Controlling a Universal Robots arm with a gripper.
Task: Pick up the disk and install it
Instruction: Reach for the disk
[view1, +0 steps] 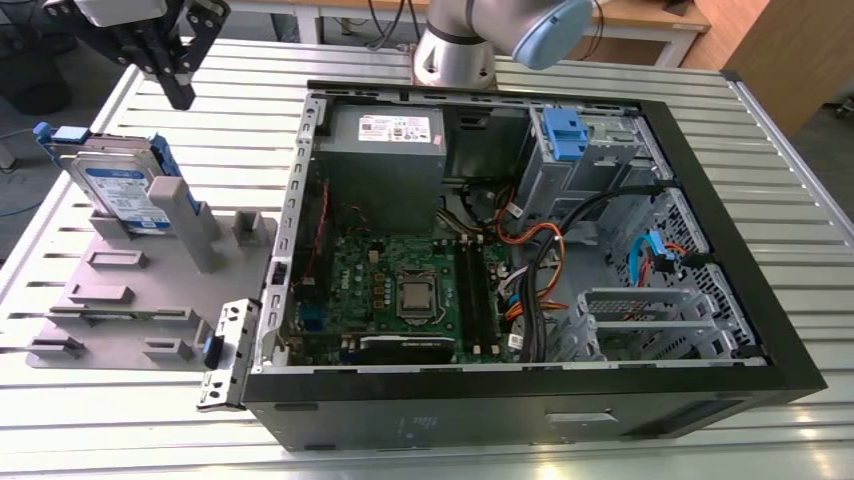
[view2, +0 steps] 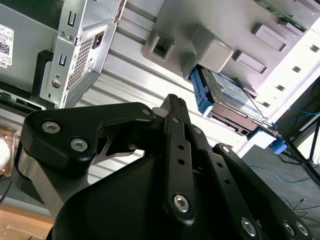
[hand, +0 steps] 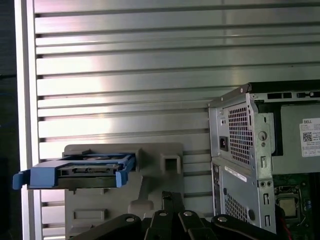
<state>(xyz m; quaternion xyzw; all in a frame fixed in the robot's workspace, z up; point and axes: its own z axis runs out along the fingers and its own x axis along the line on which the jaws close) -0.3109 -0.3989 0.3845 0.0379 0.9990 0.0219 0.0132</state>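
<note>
Disk (view1: 123, 190): not yet picked up. Tabletop (view1: 120, 430) was occupied by open computer case (view1: 534, 420) and grey holder (view1: 127, 290), wherein disk was stood upright. Hand (view1: 176, 92), pressed together, empty, was poised above; spreading over disk's top edge judged needed.
</note>
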